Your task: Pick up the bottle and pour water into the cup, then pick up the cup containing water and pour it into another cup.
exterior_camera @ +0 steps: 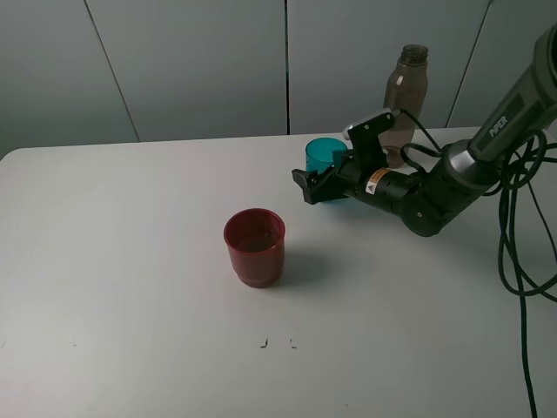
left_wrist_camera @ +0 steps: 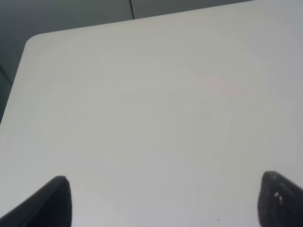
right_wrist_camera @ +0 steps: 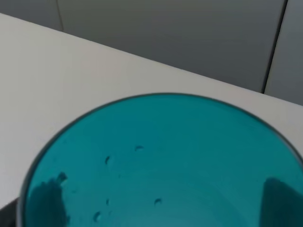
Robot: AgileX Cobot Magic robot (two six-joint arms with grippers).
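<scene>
Cup (exterior_camera: 325,154): a small see-through teal tumbler with droplets clinging inside, standing upright on the white desk (exterior_camera: 122,261) between the fingers of the right end effector (exterior_camera: 320,185), whose grip I cannot tell. Left end effector (left_wrist_camera: 161,201) is spread wide over bare desk.

The right gripper (exterior_camera: 324,185) hides the lower half of the small translucent teal plastic cup (exterior_camera: 325,153). In the right wrist view, the cup's base is cut off.
</scene>
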